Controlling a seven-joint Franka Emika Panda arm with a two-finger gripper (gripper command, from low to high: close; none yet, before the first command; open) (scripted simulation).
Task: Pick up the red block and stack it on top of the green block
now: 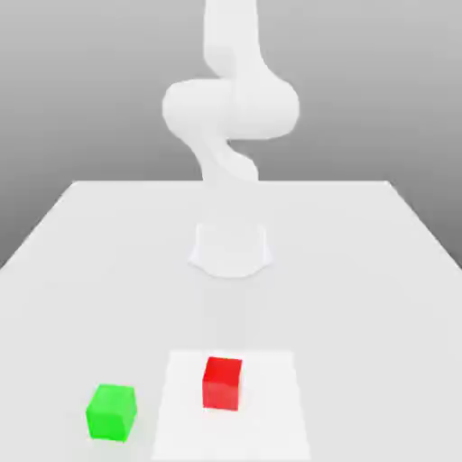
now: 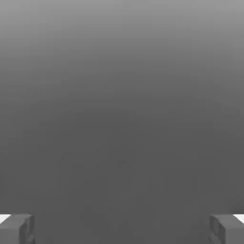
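- Exterior view: red block (image 1: 222,384) sits flat on the pale square (image 1: 271,415), a little toward that square's left edge as seen here, well apart from the white table's (image 1: 343,271) far edge.
- Green block (image 1: 111,413) rests on the table outside the square, near its left edge, toward the near left corner; nothing on top.
- Hand view: gripper (image 2: 122,229) stands wide, fingers well apart, nothing between them.
- Step in hand, my reading: reach the red block; stacking not begun.
- Advice: centre above red and square the fingers to two opposite faces; both blocks look slightly turned.
- Come straight down, wide, pads level with the block's middle; a skewed descent could clip a top edge or nudge it.
- Close evenly, lift upright, clear green's top before crossing.
- Match green's faces, lower gently, release only once seated.
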